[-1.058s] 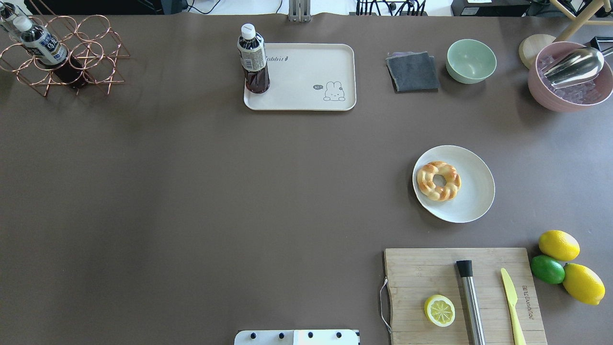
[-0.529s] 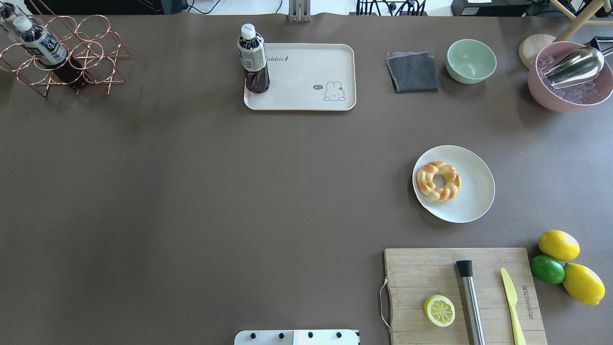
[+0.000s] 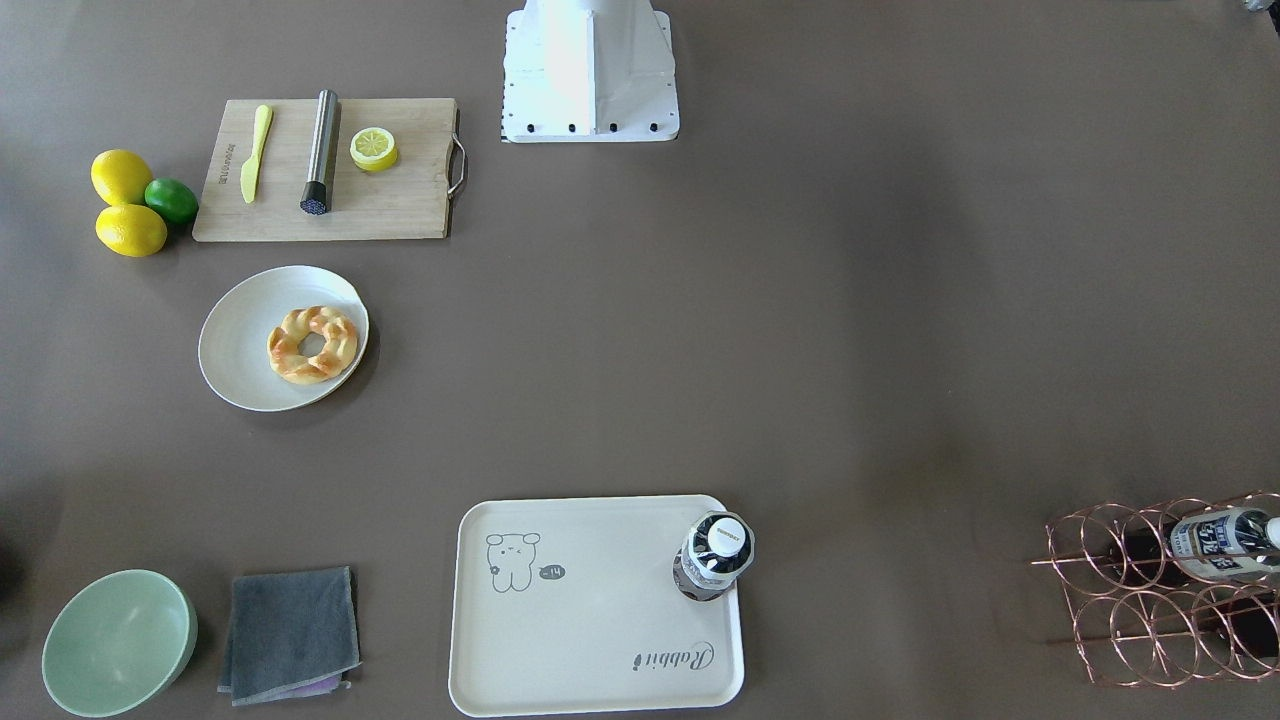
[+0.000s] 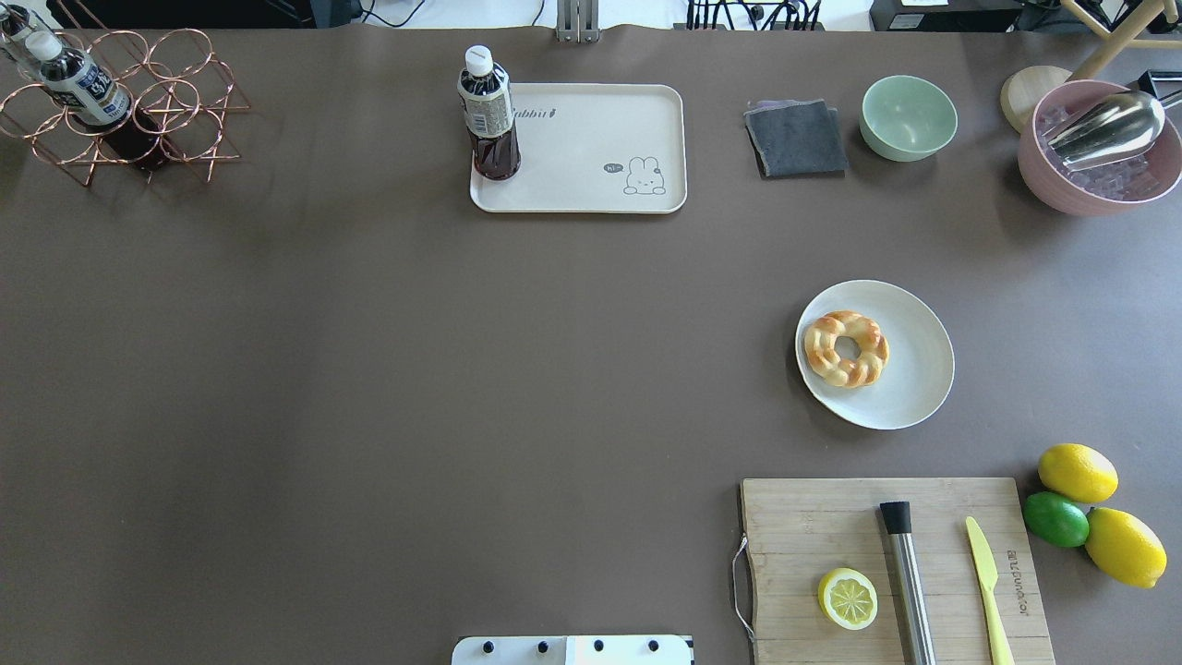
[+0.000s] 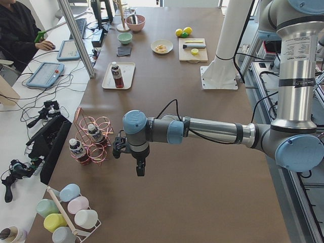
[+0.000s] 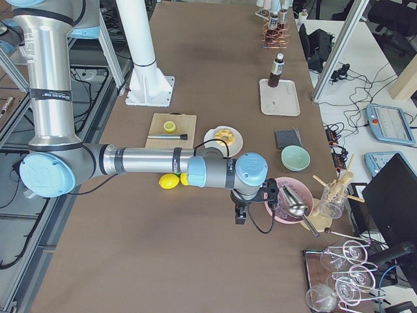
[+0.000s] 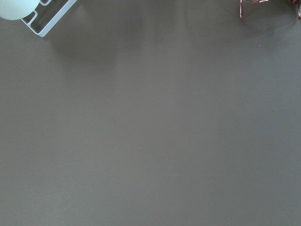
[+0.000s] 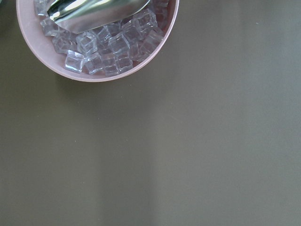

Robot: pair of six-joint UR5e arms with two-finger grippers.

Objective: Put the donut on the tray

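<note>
The golden twisted donut (image 4: 846, 348) lies on the left part of a round off-white plate (image 4: 914, 379) right of centre; it also shows in the front-facing view (image 3: 312, 344). The cream tray (image 4: 591, 157) with the rabbit drawing lies at the far side of the table (image 3: 600, 630), with a dark drink bottle (image 4: 488, 115) upright on its left corner. Neither gripper shows in the overhead or front-facing view. My left gripper (image 5: 140, 169) hangs over bare table far off to the left, my right gripper (image 6: 239, 216) beside the pink ice bowl (image 8: 94, 42). I cannot tell whether they are open or shut.
A cutting board (image 4: 831, 517) with a lemon half (image 4: 848, 598), steel muddler and yellow knife lies near right. Two lemons and a lime (image 4: 1055, 518) lie beside it. A grey cloth (image 4: 796, 139) and green bowl (image 4: 909, 117) lie right of the tray. A copper bottle rack (image 4: 120, 102) stands far left.
</note>
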